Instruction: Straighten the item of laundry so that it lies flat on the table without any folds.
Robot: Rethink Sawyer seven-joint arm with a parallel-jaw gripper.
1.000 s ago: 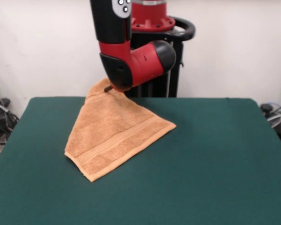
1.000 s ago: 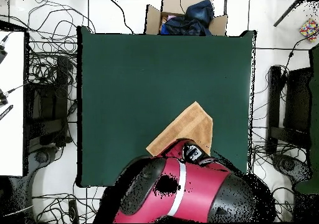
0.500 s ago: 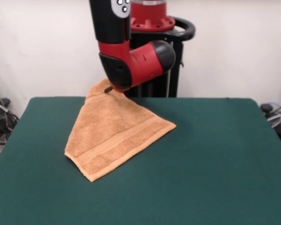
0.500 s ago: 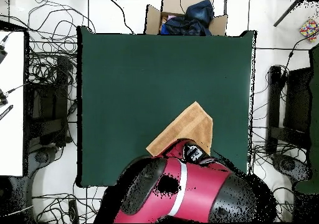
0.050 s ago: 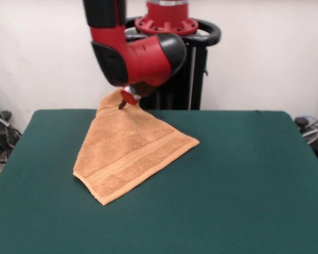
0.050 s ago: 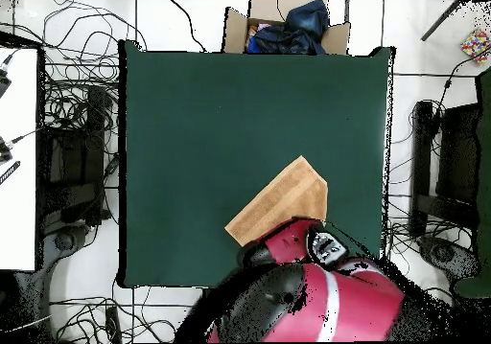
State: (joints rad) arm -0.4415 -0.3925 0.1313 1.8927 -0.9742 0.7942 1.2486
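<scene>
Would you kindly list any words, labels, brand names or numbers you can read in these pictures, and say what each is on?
No readable text in either view.
Red and black robot arm: no legible marking shows.
Orange-tan terry towel: woven bands only; no tag lettering visible.
Dark green felt table: plain.
Brown cardboard box beyond the table: no print legible.

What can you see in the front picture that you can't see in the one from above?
Only the front view shows the towel's far corner lifted up under the gripper and the white wall behind. Only the overhead view shows the cardboard box of dark cloth beyond the table and the cables on the floor all around it. Both show the orange-tan towel, the green table and the red arm.
</scene>
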